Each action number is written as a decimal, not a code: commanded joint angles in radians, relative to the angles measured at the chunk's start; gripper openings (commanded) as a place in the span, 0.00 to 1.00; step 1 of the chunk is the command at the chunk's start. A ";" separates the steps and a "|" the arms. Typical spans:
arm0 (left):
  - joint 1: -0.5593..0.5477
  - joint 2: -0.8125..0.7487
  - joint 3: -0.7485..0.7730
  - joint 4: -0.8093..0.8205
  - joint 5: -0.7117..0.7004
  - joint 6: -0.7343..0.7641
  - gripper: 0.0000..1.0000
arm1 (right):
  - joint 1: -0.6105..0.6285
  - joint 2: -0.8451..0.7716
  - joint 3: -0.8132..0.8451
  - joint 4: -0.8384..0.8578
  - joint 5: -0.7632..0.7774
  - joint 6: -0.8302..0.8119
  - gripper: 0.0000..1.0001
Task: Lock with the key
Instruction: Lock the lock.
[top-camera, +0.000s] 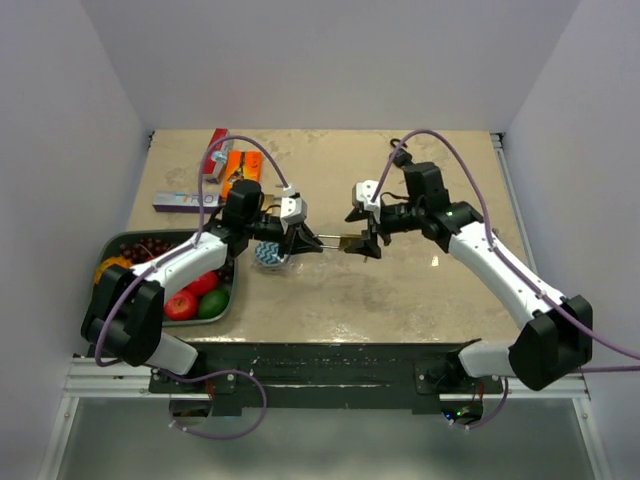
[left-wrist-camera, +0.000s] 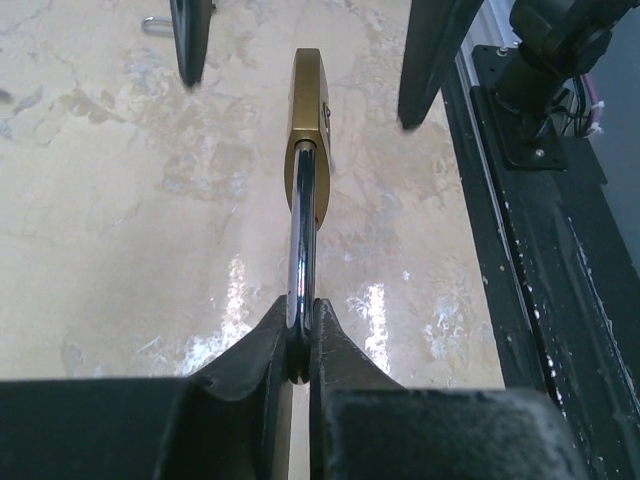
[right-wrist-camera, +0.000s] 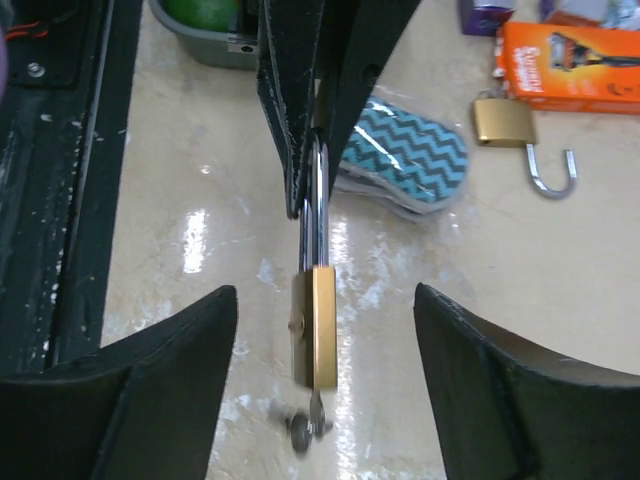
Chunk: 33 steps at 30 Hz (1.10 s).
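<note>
— Beige marbled tabletop (top-camera: 400, 290), white walls (top-camera: 330, 60) on three sides. Containers?
— One grey tray (top-camera: 235, 295), near left corner: red apples (top-camera: 181, 304), a green fruit (top-camera: 212, 304), cherries (top-camera: 140, 248), an orange fruit (top-camera: 108, 268).
— Padlock (right-wrist-camera: 315, 325)?
— In the air between the arms. Left jaws clamped on its shackle; right jaws apart, flanking the brass body. Key (right-wrist-camera: 306, 425) sticks out of the body's end, blurred.

Left hand (top-camera: 314, 242) gripping padlock (top-camera: 348, 242) shackle, right hand (top-camera: 366, 236) seemingly open beside it

Glossy beige marbled tabletop (top-camera: 400, 290) spans below the left gripper (top-camera: 314, 242) and right gripper (top-camera: 366, 244); plain white walls (top-camera: 330, 60) stand beyond both
</note>
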<state>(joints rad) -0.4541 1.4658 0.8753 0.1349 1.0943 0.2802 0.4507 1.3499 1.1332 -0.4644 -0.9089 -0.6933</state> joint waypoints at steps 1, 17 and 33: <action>0.032 -0.030 0.060 0.032 0.056 0.062 0.00 | -0.044 -0.067 0.008 -0.045 -0.019 -0.038 0.78; 0.048 -0.027 0.134 -0.133 0.090 0.220 0.00 | -0.130 -0.052 0.034 -0.182 -0.030 -0.063 0.51; 0.048 -0.067 0.116 -0.162 0.096 0.218 0.00 | -0.073 -0.008 0.014 -0.137 0.021 -0.025 0.28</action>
<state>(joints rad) -0.4126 1.4612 0.9520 -0.0963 1.1152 0.4679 0.3702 1.3376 1.1366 -0.6113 -0.9028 -0.7177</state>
